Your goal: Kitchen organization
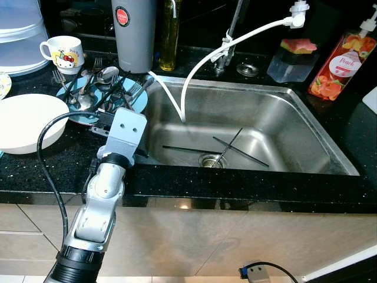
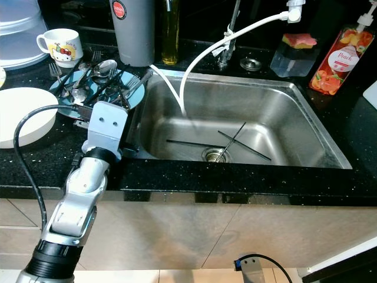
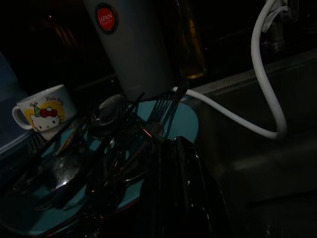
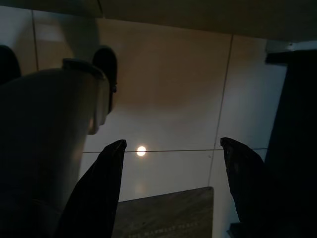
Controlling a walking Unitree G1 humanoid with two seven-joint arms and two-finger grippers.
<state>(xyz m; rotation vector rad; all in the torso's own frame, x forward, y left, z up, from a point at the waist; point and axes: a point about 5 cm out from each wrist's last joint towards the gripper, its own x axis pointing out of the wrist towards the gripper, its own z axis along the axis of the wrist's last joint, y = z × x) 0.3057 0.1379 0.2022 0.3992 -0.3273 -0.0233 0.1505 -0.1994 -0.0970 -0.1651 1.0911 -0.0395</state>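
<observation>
A blue plate (image 1: 139, 101) heaped with several spoons and forks (image 1: 108, 75) lies on the black counter, just left of the steel sink (image 1: 283, 112). My left arm reaches up to the plate's near edge, and its wrist block (image 1: 128, 128) covers most of the fingers. In the left wrist view the left gripper (image 3: 171, 145) has its two black fingers pressed together, their tips at the handle end of a fork (image 3: 159, 109). Whether the fork is pinched I cannot tell. The right gripper (image 4: 173, 148) hangs open over the pale floor tiles.
A white bowl (image 1: 26, 121) and a cartoon mug (image 1: 62, 53) stand left of the plate, a grey flask (image 1: 134, 35) and an oil bottle (image 1: 170, 35) behind it. Thin black sticks (image 1: 188, 148) and a white hose (image 1: 194, 76) are in the sink. A soap bottle (image 1: 341, 59) stands at the right.
</observation>
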